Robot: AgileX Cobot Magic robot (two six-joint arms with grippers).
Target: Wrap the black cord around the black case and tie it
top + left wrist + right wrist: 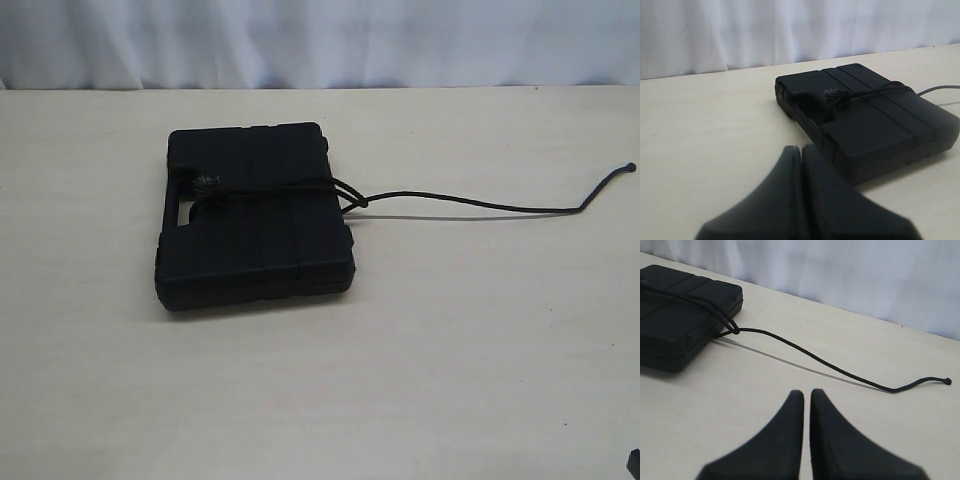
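**Cord Tied on the Case, Both Grippers Closed**

Some things are hard to see. The part of the black cord (480,205) that goes under the black case (255,225) is hidden. The knot (735,331) at the edge of the case is small and dark, so I cannot tell how it is tied. In the wrist views each gripper is blurry and cut off by the picture edge. A small dark bit (633,462) sits in a corner of the exterior view. It is cut off too, and I cannot tell what it is.

The case lies flat on the pale table (450,380), toward the left in the exterior view, in front of a white curtain (320,40). It is a flat black box with lines across its lid and a handle hole (185,210) on one side. The cord runs across the lid. A fuzzy tuft (832,96) sits on it near the handle hole. From the knot, one long end trails away over the table to the right and stops at a little knobby tip (631,167).

The left gripper (801,150) is closed, its two fingers pressed together, up above the table and well away from the case. The right gripper (806,392) is closed too, up above the table and well away from the loose end.
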